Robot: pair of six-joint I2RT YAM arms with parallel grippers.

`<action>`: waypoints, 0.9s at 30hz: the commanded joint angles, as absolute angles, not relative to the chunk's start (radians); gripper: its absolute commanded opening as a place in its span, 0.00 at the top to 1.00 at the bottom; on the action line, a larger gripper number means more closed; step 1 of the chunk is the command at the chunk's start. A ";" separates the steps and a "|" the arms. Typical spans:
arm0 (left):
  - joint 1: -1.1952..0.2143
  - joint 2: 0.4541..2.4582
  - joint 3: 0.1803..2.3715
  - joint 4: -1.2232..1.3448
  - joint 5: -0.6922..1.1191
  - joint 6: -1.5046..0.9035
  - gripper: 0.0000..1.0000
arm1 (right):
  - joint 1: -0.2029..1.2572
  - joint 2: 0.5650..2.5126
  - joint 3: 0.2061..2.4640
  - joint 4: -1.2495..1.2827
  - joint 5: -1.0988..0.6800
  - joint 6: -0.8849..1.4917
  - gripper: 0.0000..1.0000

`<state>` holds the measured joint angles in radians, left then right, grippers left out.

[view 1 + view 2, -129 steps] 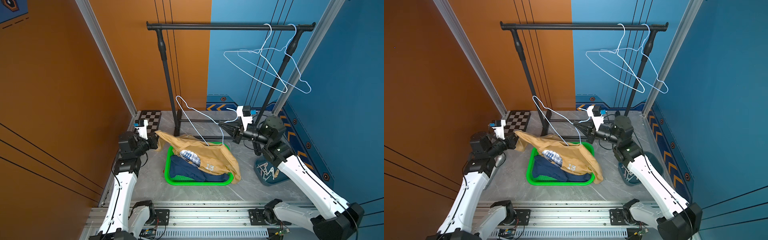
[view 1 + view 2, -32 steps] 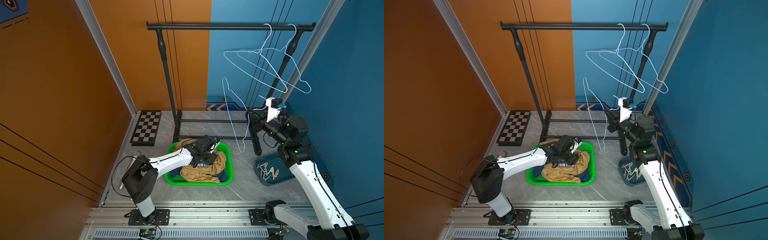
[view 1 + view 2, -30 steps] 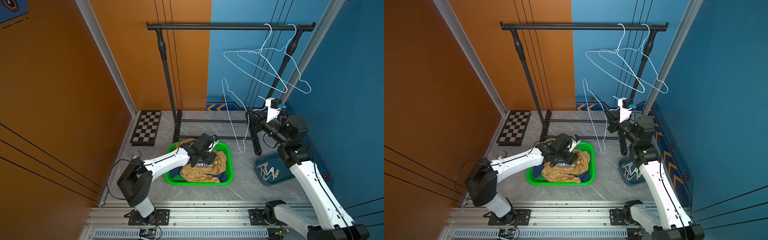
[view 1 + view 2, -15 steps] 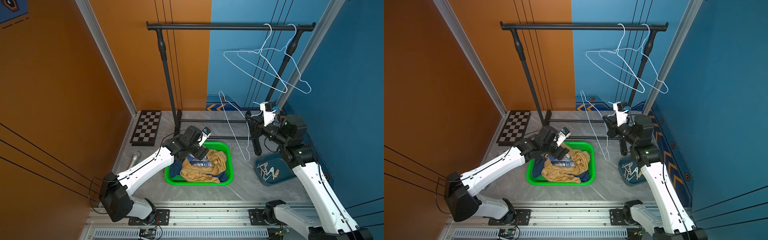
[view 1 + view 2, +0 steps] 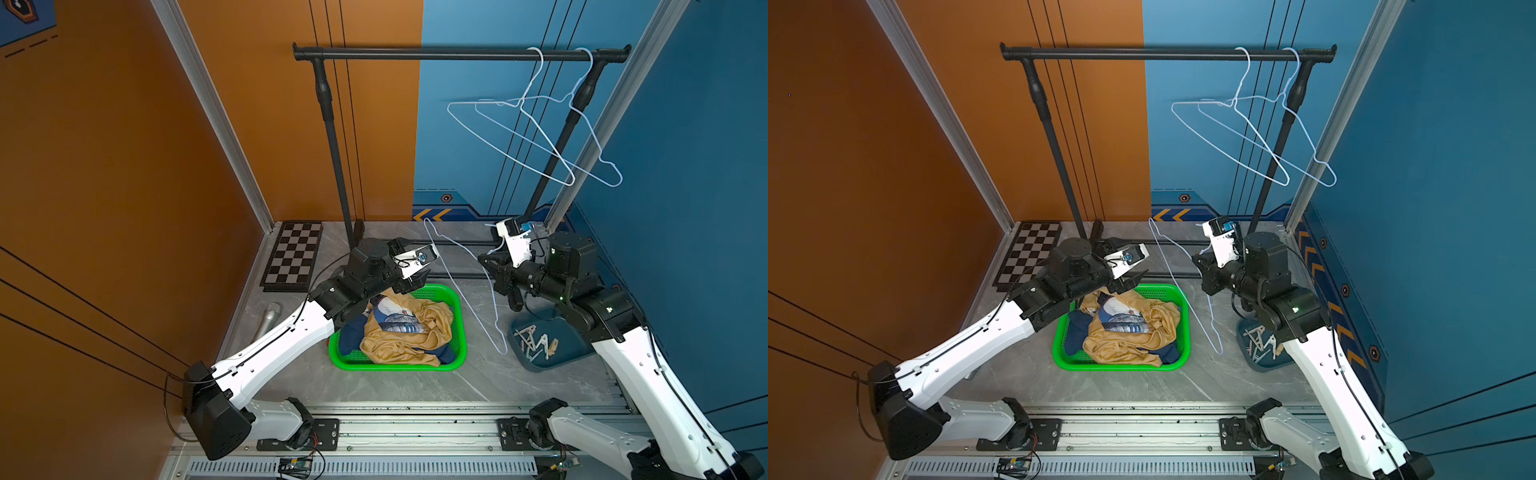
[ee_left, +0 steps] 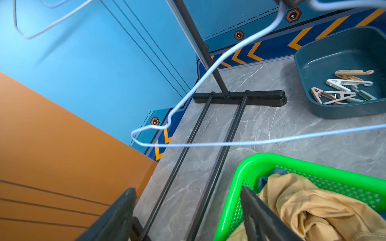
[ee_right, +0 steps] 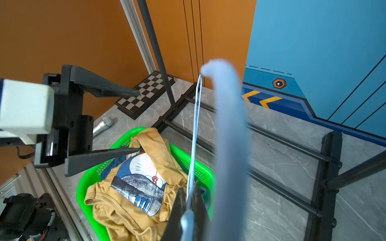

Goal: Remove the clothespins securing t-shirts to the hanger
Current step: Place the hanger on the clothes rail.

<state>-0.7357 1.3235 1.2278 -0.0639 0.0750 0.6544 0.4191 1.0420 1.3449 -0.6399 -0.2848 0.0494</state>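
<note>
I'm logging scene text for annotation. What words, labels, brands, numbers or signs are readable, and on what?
No readable words, brands or numbers in any view.
Signs only: orange chevrons and a hexagon badge on the blue wall trim.
Mustard t-shirt: cartoon-face print, no lettering visible.
Circuit board by the front rail: markings too small to read.

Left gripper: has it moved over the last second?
Yes. The left gripper has risen off the T-shirts in the green basket to its far rim, nearer the clothes rack.
</note>
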 commanded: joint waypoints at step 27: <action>-0.814 1.533 1.300 0.122 0.219 0.880 0.67 | 0.542 1.115 1.477 -0.867 -0.191 0.126 1.00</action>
<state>-0.8021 1.5181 1.2716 0.1112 0.2432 0.8505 0.5323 1.1130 1.4376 -0.8394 -0.1856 0.1123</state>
